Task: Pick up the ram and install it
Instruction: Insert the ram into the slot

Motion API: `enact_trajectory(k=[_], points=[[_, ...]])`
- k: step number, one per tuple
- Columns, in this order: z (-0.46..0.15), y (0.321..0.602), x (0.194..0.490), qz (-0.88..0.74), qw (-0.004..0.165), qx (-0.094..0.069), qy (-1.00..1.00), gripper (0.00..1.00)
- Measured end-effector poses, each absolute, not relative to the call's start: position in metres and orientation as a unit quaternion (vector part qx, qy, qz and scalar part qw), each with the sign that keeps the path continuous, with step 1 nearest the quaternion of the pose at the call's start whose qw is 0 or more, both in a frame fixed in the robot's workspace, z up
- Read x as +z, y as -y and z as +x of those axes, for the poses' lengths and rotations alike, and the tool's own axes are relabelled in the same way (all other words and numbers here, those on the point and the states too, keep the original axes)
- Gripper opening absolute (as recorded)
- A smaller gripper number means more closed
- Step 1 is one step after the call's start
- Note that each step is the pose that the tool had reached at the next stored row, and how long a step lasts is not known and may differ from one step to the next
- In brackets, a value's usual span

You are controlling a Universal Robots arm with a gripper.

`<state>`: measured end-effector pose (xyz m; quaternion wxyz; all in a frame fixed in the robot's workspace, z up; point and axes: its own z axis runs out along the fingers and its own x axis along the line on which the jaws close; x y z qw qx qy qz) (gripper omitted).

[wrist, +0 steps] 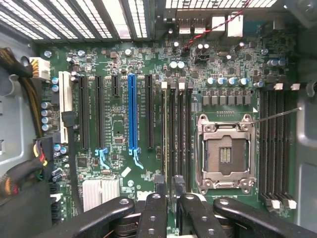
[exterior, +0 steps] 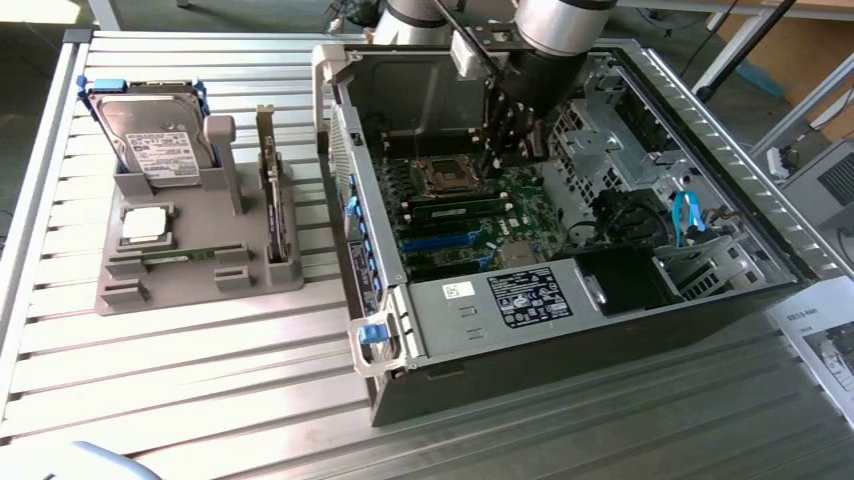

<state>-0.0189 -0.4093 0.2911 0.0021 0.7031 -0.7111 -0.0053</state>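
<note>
Arm [exterior: 561,30] reaches into open case [exterior: 534,400], seemingly just above motherboard [wrist: 119,129] memory slots [wrist: 176,134].

Inside the computer case [exterior: 574,385], the arm [exterior: 554,30] blocks my sight of the rear of the motherboard [exterior: 521,215]. In the wrist view the tool [wrist: 169,187] is cut off at the picture's edge. The sticker [exterior: 537,297] at the case's front has print too small to read. Beside the case, on the exterior view's right, a printed sheet [exterior: 821,345] runs past the edge.
</note>
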Motion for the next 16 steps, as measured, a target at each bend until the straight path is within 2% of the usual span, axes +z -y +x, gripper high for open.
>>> enact_trajectory(k=[16], points=[[-0.019, 0.409, 0.327, 0.703, 0.002, -0.005, 0.711, 0.19]])
